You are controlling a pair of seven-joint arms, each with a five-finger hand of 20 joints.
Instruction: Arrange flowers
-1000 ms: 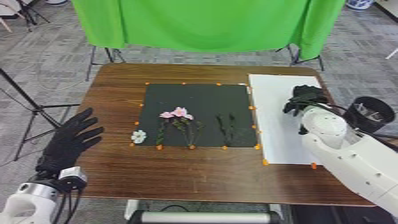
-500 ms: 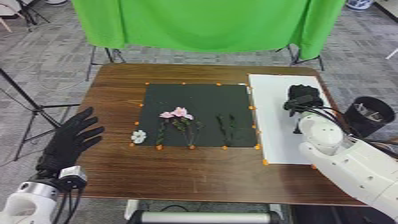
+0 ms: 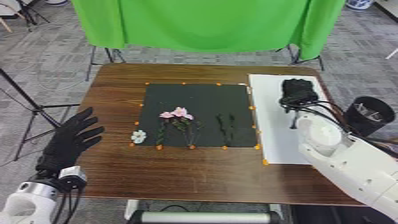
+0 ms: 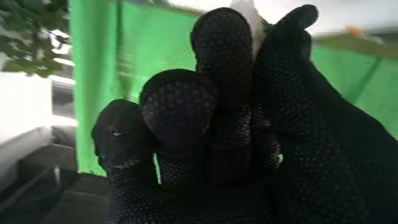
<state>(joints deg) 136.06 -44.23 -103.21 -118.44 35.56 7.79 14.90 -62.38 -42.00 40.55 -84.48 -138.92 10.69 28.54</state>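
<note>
Pink flowers (image 3: 179,113) lie with their thin stems (image 3: 190,131) pointing down the frame on a dark mat (image 3: 200,95), left of centre on a brown wooden table (image 3: 178,175). A white flower (image 3: 139,136) rests at the mat's lower left corner, a green stem (image 3: 161,131) lies between it and the pink blooms, and a pair of green sprigs (image 3: 233,127) lies side by side in the mat's lower right part. Orange markers (image 3: 225,147) dot the mat's edges. Over the white sheet (image 3: 282,150) at right, the robot's right hand (image 3: 299,91) is closed to a pinch; the right wrist view shows its thumb and a fingertip drawn together on something pale (image 4: 250,16), too little of it visible to identify, the other fingers bent close alongside. At the frame's left, the left hand (image 3: 64,142) is spread, fingers straight and apart, holding nothing, near the table's left edge. A dark bin (image 3: 357,122) stands at the right of the frame, beside the table, with pale items inside too small to make out. A green cloth (image 3: 209,27) hangs across the top, beyond the table.
</note>
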